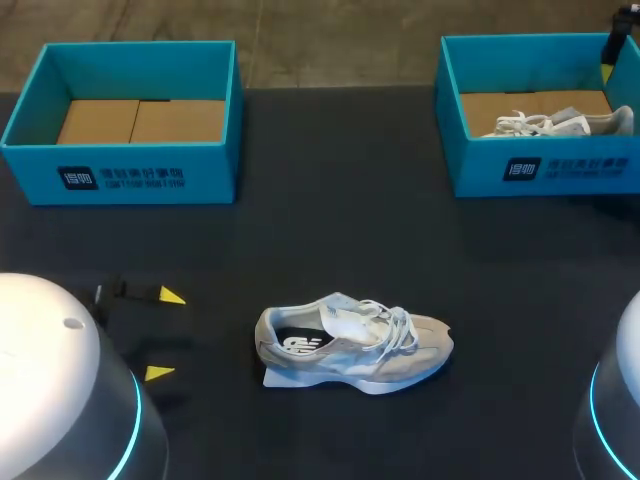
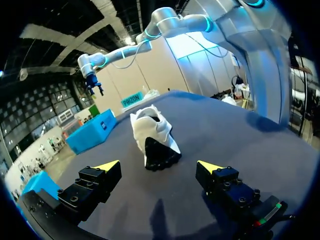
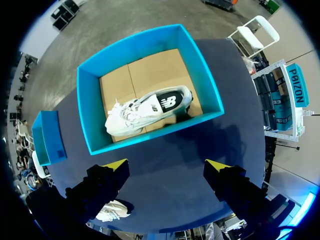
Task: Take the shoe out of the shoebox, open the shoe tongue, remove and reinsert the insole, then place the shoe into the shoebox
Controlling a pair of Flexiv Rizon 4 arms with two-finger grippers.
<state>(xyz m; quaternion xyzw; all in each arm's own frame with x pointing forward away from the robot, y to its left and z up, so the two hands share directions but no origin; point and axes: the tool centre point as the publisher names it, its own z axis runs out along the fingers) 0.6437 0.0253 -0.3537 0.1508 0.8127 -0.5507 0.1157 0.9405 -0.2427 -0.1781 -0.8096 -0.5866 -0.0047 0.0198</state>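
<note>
A grey-and-white sneaker [image 1: 355, 345] stands upright on the dark table, toe to the right. My left gripper [image 1: 165, 335] stands open just left of it, heel side; in the left wrist view the sneaker [image 2: 152, 135] lies ahead of the open left gripper [image 2: 160, 167], untouched. A second white sneaker [image 1: 560, 123] rests in the right teal shoebox [image 1: 545, 170]. My right gripper [image 1: 614, 50] hangs high over that box. From the right wrist view, the boxed sneaker [image 3: 147, 110] lies far below the open, empty right gripper [image 3: 167, 165].
An empty teal shoebox [image 1: 120, 175] with a cardboard floor stands at the back left. It also shows as the teal shoebox [image 2: 92, 132] at the lower left edge of the left wrist view. Dark tabletop [image 1: 330, 230] separates the boxes from the sneaker.
</note>
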